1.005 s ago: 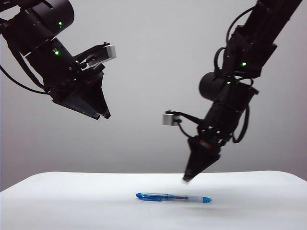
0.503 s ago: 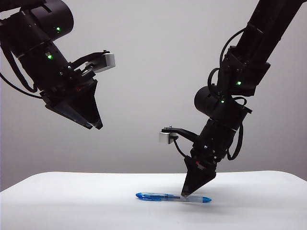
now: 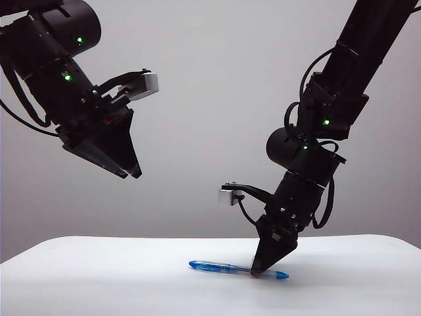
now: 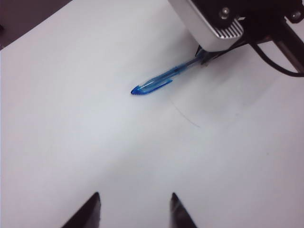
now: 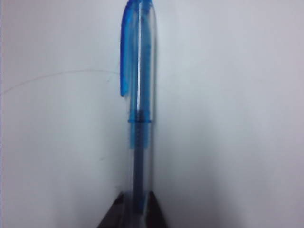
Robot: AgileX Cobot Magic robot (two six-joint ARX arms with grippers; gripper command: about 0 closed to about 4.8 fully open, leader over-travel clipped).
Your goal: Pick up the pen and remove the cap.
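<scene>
Two end effectors, right (image 5: 134,202) clamping pen (image 3: 223,267), left (image 4: 135,206) raised, parted

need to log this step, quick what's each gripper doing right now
Left gripper: open, empty, held high above the white table.
Right gripper: fingers shut on the clear-barrelled blue ballpoint pen, cap still on.

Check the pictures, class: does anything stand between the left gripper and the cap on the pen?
Nothing visible does. The left gripper hangs open above bare table; the cap lies exposed, while the right gripper is shut on the pen farther along.
</scene>
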